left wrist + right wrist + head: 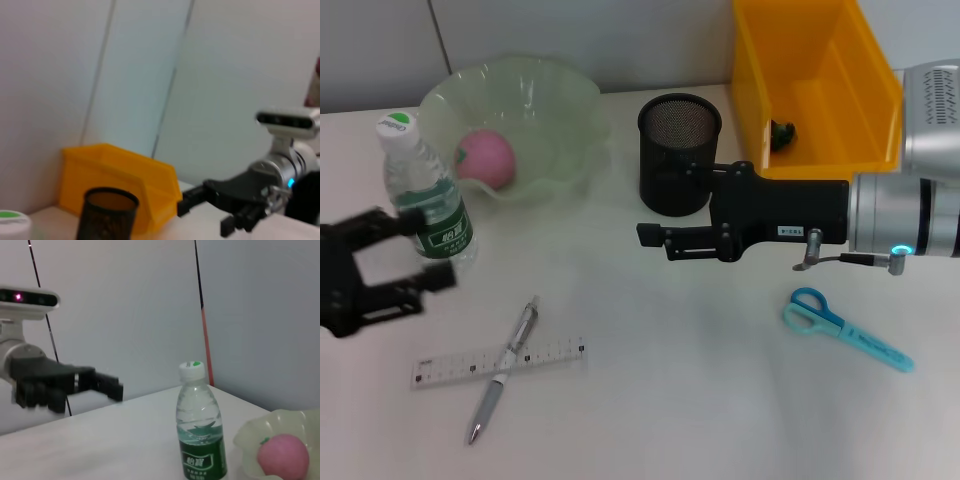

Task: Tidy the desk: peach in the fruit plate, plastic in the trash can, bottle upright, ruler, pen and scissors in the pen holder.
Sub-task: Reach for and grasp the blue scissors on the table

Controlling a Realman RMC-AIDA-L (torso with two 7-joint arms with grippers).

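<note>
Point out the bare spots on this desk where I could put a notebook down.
Widest bare patch: the near middle of the desk, between the pen crossing the ruler and the scissors. A smaller one lies between the bottle and mesh pen holder. The far edge is crowded: fruit plate, pen holder, yellow bin.

peach (486,156): pink
fruit plate (555,110): pale translucent green
bottle (426,195): clear, green label
trash can (850,80): yellow
pen holder (678,155): black mesh
scissors (845,328): light blue
</note>
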